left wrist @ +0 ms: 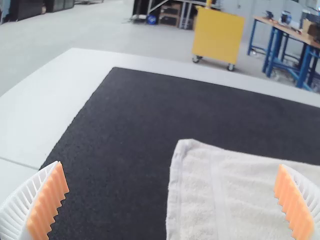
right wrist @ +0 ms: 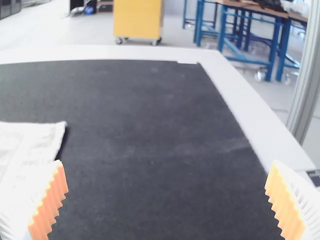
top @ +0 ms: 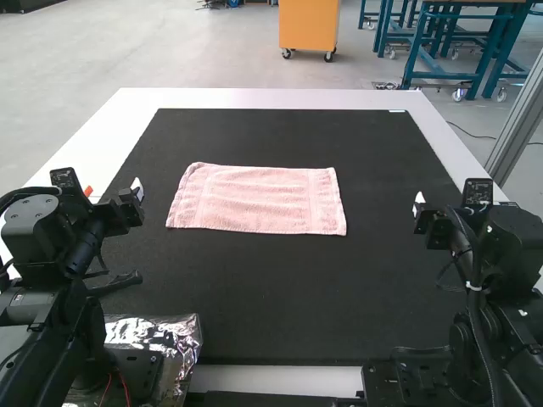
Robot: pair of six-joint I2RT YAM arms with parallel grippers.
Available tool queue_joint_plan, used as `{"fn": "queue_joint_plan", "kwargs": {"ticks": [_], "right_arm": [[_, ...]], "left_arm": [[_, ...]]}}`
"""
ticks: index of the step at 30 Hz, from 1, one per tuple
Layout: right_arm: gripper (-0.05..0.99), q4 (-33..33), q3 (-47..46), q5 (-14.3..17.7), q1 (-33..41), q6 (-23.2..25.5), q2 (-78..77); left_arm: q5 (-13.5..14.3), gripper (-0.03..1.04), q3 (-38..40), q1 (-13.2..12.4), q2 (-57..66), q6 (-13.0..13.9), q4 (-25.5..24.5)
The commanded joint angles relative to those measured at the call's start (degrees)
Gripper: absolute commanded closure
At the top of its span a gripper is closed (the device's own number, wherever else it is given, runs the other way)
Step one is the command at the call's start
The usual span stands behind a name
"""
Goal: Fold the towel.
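The pink towel (top: 257, 199) lies flat and spread in a rough rectangle on the dark mat, its long side running across the view. My left gripper (top: 137, 190) is held off the towel's left side, apart from it. To the right of the towel, also apart, is my right gripper (top: 418, 202). In the left wrist view, one end of the towel (left wrist: 235, 195) lies beyond the wide-open left gripper (left wrist: 172, 202). In the right wrist view, the towel's other end (right wrist: 25, 145) is seen past the right gripper (right wrist: 166, 202), which stands open and holds nothing.
A black mat (top: 297, 297) covers most of the white table (top: 271, 98). Between the left arm's base and the mat's front left corner is a shiny silver package (top: 174, 339). The two arms stand at the table's front left and front right.
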State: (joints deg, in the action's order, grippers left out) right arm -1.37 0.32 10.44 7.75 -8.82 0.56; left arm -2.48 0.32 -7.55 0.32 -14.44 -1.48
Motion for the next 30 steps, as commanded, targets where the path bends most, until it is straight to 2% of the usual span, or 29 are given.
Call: {"fn": "queue_joint_plan", "kwargs": {"ticks": [1,6,8,10,11,12,13,14,16,17,18,21,22,23,25,27,30], "right_arm": [[0.02,-0.3,-0.4,-0.3,-0.1,-0.5,-0.5],[0.02,-0.5,-0.4,-0.6,-0.2,-0.4,-0.4],[0.02,-3.3,-0.4,-0.6,-0.1,0.8,-0.4],[0.02,-8.5,-0.4,-0.5,-0.1,1.7,-0.4],[0.02,-10.9,-0.3,-0.3,-0.1,0.9,-0.4],[0.02,-13.5,-0.3,-0.2,-0.1,-2.1,-0.4],[0.02,-15.2,-0.3,-0.2,0.0,-6.3,-0.4],[0.02,-16.3,-0.3,-0.2,0.0,-10.8,-0.4],[0.02,-18.3,-0.4,-0.2,0.0,-19.1,-0.4],[0.02,-19.0,-0.3,-0.2,0.0,-21.9,-0.4],[0.02,-19.3,-0.3,-0.3,0.0,-23.0,-0.4],[0.02,-19.5,-0.4,-4.5,0.1,-27.9,-0.4],[0.03,-20.3,-0.4,-5.3,0.1,-30.9,-0.5],[0.03,-21.9,-0.4,-5.2,0.1,-31.7,-0.5],[0.03,-24.1,-0.3,-3.9,-0.4,-31.0,-0.5],[0.03,-24.4,2.0,-3.2,-0.8,-29.5,-0.1],[0.03,-23.0,8.1,-3.1,-1.3,-24.7,3.1]], "left_arm": [[0.8,0.04,-0.4,-0.4,-0.3,-0.3,0.4],[0.8,0.04,-0.3,-0.3,-0.3,-0.2,0.8],[0.8,0.04,-0.3,-0.4,-0.3,0.0,1.0],[0.8,0.04,-0.3,-0.5,-0.3,1.8,2.6],[0.9,0.04,-0.3,-0.6,-0.3,3.2,4.9],[2.3,0.04,-0.3,-0.5,-0.3,4.8,8.0],[4.7,0.04,-0.3,-0.5,-0.3,7.3,11.4],[6.2,0.04,-0.3,-0.4,-0.3,11.6,15.0],[5.7,0.04,-0.2,-0.2,-0.2,25.1,19.1],[4.9,0.04,-0.2,-0.1,-0.3,30.1,19.8],[4.2,0.04,-0.2,0.0,-0.3,32.0,20.0],[4.4,0.04,-0.2,0.1,-0.3,32.0,21.1],[4.4,0.04,-0.2,0.1,-0.3,32.1,21.5],[4.2,0.04,-0.1,0.1,-0.3,32.4,21.6],[3.6,0.04,-0.1,0.2,-0.3,34.7,22.0],[3.6,0.04,0.6,-0.1,-0.2,34.8,22.7],[3.9,0.05,5.3,0.1,0.4,34.7,22.0]]}}
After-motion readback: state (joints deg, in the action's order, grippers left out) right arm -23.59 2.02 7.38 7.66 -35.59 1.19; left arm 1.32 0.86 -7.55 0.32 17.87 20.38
